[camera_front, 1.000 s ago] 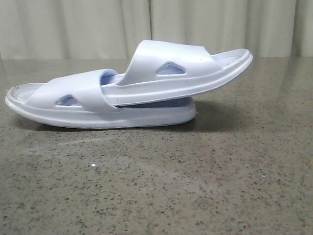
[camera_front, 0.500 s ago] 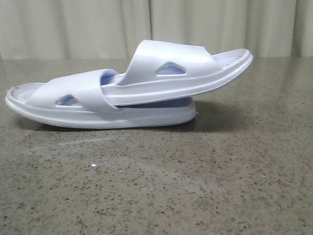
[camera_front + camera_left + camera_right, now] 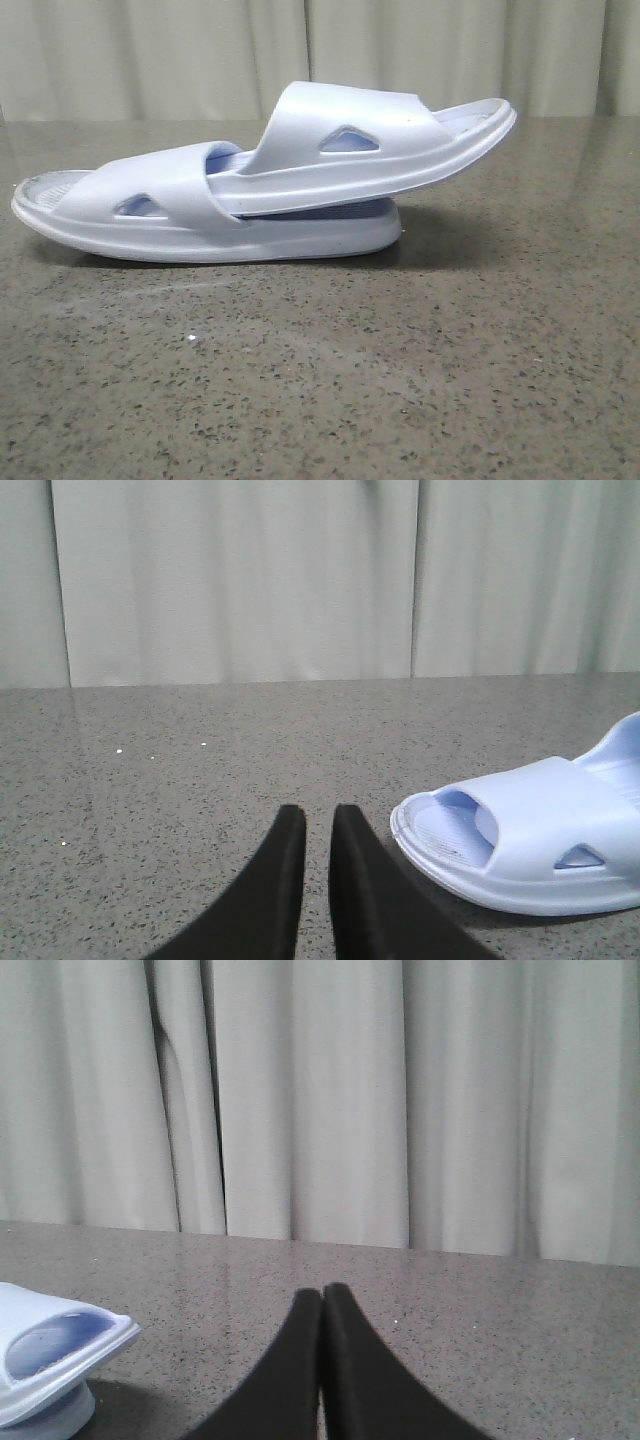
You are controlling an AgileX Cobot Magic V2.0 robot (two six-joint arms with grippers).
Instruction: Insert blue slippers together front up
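Two black grippers sit low over the speckled grey table [image 3: 330, 380], each seen only from its own wrist camera and neither holding anything. The left gripper [image 3: 318, 825] has its curved fingers [image 3: 280, 870] drawn narrow, with only a thin slit of table showing between the tips. The right gripper [image 3: 322, 1300] is pressed fully together, its two tips meeting with no gap. Just beside the left gripper's fingers, but apart from them, lies the open end of the lower slipper [image 3: 520, 850], resting flat on the table. Near the right gripper, well clear of its fingers, the raised end of the upper slipper [image 3: 50, 1355] juts out above the table surface. From the front, the blue slippers [image 3: 265, 190] lie together toward the far edge of the table, left of its middle: the lower one flat on its sole, the upper one tilted, one end pushed in under the lower one's strap and the other end lifted off to the right. Pale curtains [image 3: 200, 55] hang behind the far edge.
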